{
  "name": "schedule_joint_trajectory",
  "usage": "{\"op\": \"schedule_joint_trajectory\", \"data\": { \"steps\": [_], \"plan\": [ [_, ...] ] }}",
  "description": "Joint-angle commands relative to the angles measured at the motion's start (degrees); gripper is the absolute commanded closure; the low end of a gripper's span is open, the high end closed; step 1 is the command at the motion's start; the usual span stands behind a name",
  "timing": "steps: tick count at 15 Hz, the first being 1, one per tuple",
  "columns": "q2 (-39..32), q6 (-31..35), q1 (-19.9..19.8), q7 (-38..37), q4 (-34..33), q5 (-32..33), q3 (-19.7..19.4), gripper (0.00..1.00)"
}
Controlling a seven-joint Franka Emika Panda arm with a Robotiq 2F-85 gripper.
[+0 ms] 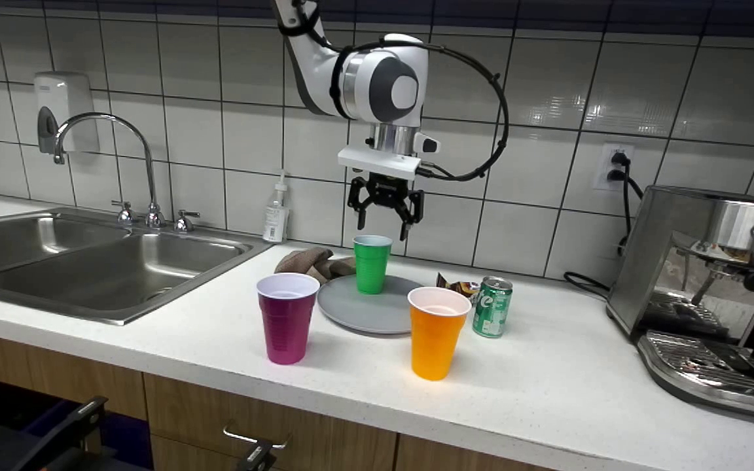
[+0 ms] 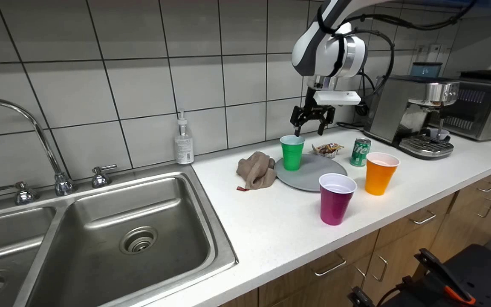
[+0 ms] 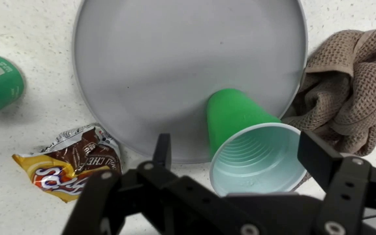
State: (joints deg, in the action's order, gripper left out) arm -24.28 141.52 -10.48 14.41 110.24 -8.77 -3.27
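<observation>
Jaws spread wide, nothing held, above green plastic cup (image 1: 370, 269), upright on far part of gray plate (image 1: 349, 315). Gripper (image 1: 383, 227) sits slightly right of cup; I'd nudge left toward brown waffle-weave towel (image 2: 258, 168), centre over rim, descend straight, squeeze lightly since wall probably flexes

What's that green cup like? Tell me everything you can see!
The green cup looks like plastic. It narrows toward the bottom and has a pale rim and a pale, ridged inside. It stands upright on the gray plate, near the edge beside the brown cloth. The open gripper hangs just above, not holding it.
</observation>
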Motion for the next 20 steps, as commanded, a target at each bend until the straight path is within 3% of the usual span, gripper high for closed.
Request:
{"op": "schedule_joint_trajectory", "data": {
  "steps": [1, 10, 11, 20],
  "plan": [
    [5.68, 2.71, -0.95, 3.58, 7.16, 0.13, 1.18, 0.00],
    [13.37, 2.63, -1.01, 11.71, 17.42, 0.01, 0.93, 0.00],
    [10.08, 2.18, -0.38, 9.22, 13.97, 0.15, 0.58, 0.00],
    [11.58, 2.17, -0.26, 10.00, 15.91, 0.10, 0.45, 0.00]
  ]
}}
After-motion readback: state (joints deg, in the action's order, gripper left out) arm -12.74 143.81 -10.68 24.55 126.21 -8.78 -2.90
